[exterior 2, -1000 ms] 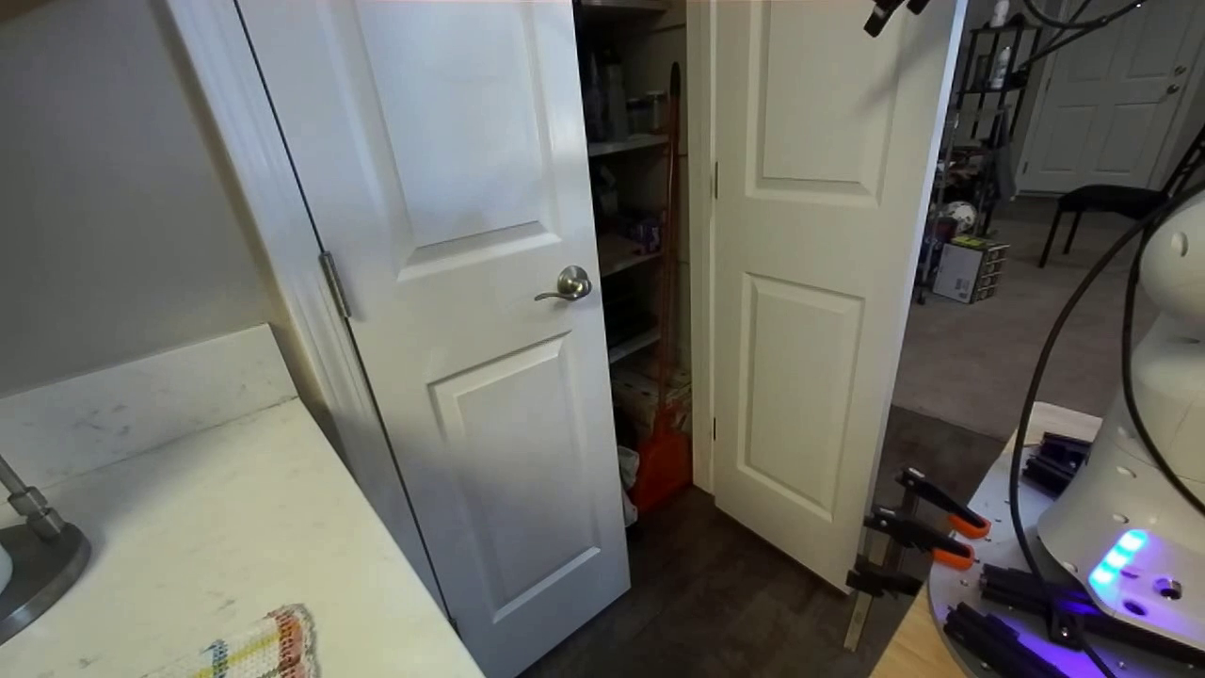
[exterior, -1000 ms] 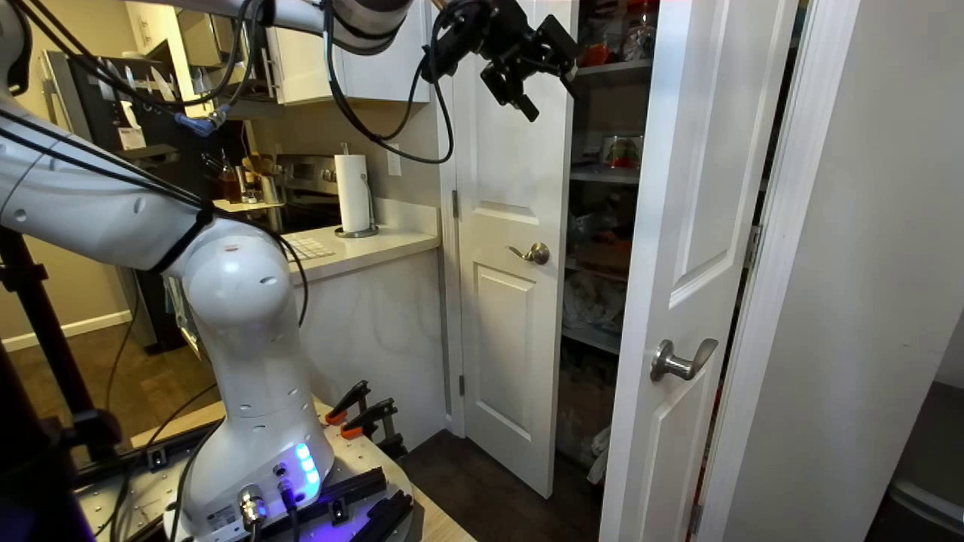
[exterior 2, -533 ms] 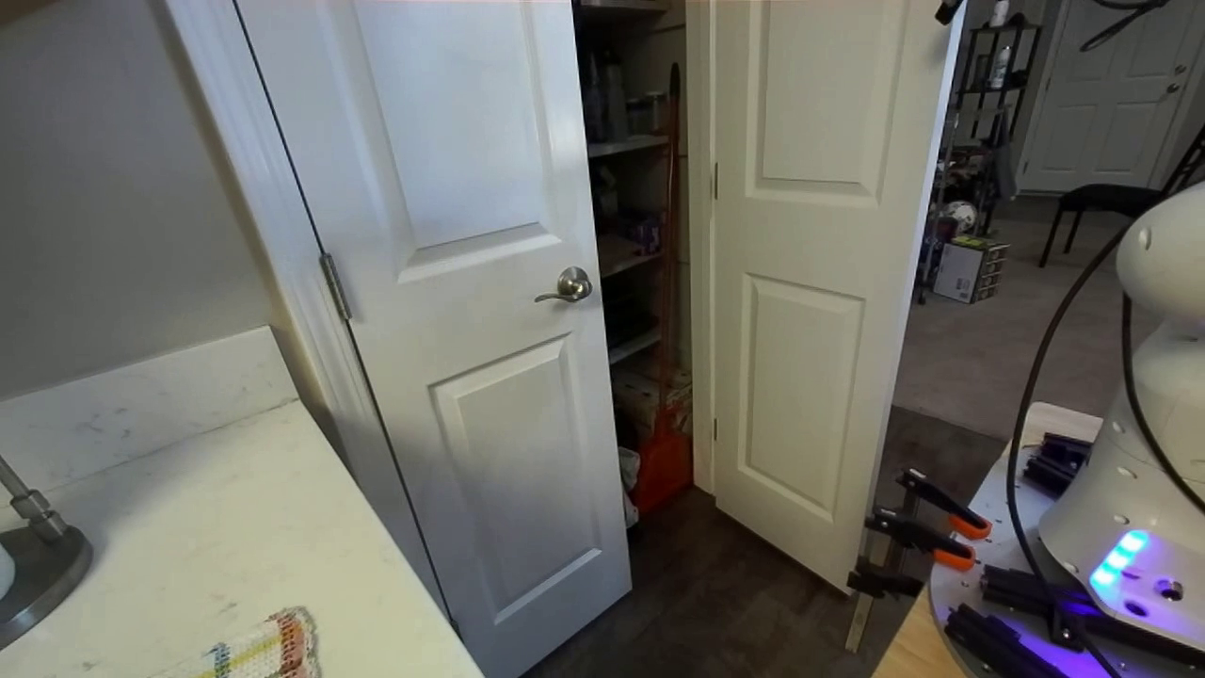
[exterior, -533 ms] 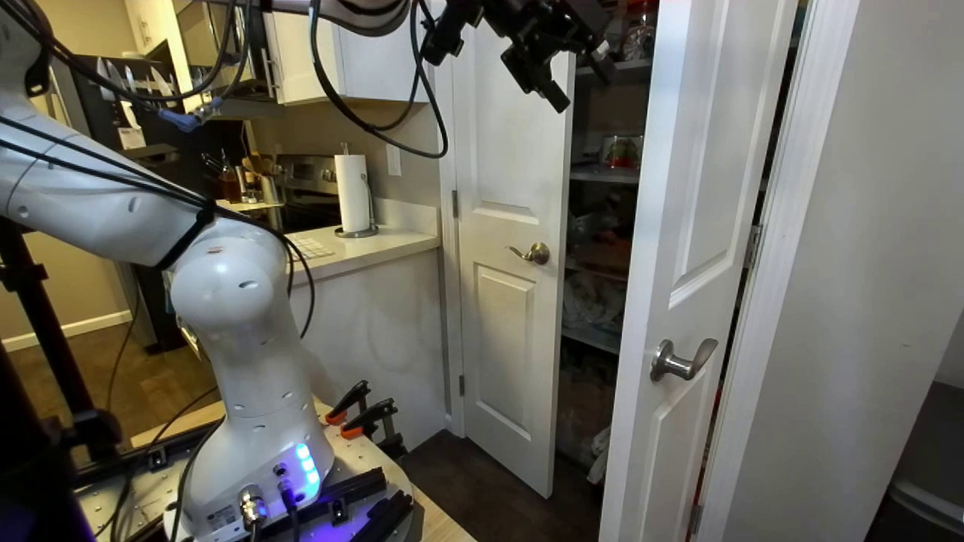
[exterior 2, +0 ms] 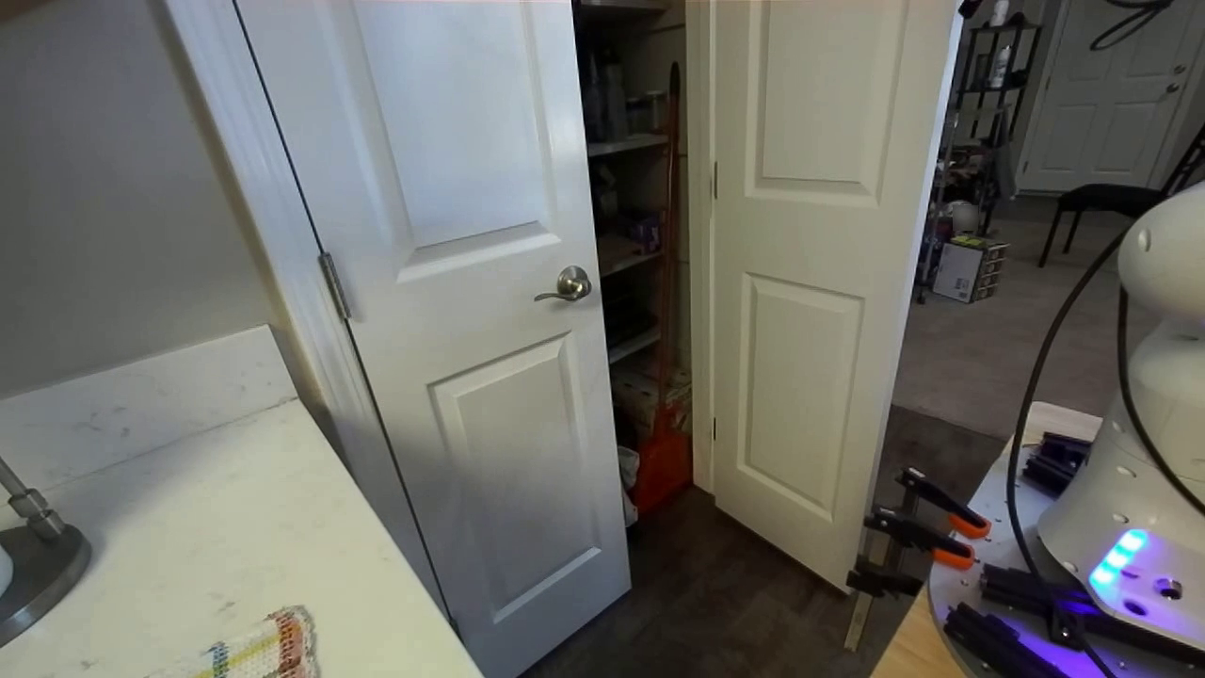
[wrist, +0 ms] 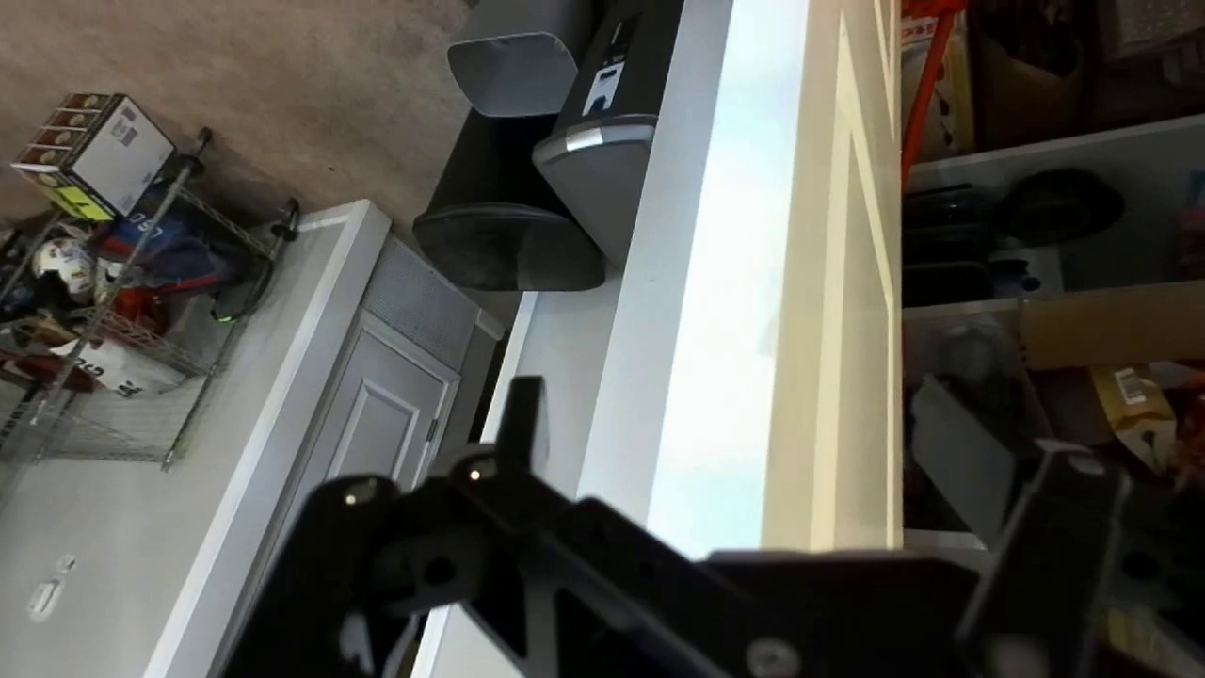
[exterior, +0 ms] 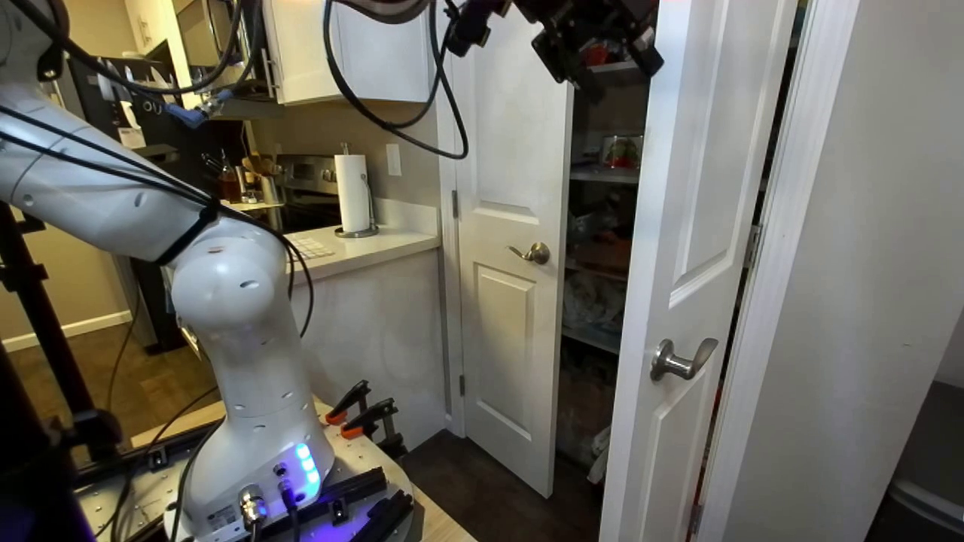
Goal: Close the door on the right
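The door is a white panelled leaf standing ajar, with its silver lever handle near its left edge. In an exterior view its inner face shows, and its handle is hidden. My gripper is high up at the door's free edge, jaws wide apart and empty. In the wrist view the door stands upright across the gap between the fingers of the gripper. I cannot tell whether a finger touches it. In an exterior view only a black tip shows beside the free edge, at the top.
The matching white leaf also stands ajar, left of the pantry shelves. A counter with a paper towel roll is farther left. Clamps stick out from the robot's table. Dark bins stand beyond the door.
My gripper has moved right and slightly up in an exterior view, toward the door's free edge. It has nearly left the picture elsewhere. Both leaves have stayed still.
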### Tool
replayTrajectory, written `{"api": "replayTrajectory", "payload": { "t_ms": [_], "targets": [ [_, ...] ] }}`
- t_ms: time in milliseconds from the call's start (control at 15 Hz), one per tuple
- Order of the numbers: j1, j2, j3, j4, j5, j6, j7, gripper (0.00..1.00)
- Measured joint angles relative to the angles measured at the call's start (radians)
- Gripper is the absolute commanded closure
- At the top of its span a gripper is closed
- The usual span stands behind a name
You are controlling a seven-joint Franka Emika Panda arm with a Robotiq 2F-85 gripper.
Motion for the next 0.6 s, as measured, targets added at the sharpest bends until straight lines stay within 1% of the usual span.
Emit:
{"api": "replayTrajectory", "payload": {
  "t_ms": [133, 267, 400, 600],
  "targets": [
    [0.022, 0.05, -0.037, -0.037, 0.0, 0.067, -0.001, 0.0],
    [0.039, 0.095, -0.053, -0.068, 0.006, 0.124, -0.001, 0.0],
    [0.057, 0.122, -0.053, -0.072, 0.024, 0.136, -0.002, 0.0],
    [0.098, 0.114, -0.05, -0.069, 0.082, 0.109, -0.023, 0.0]
  ]
}}
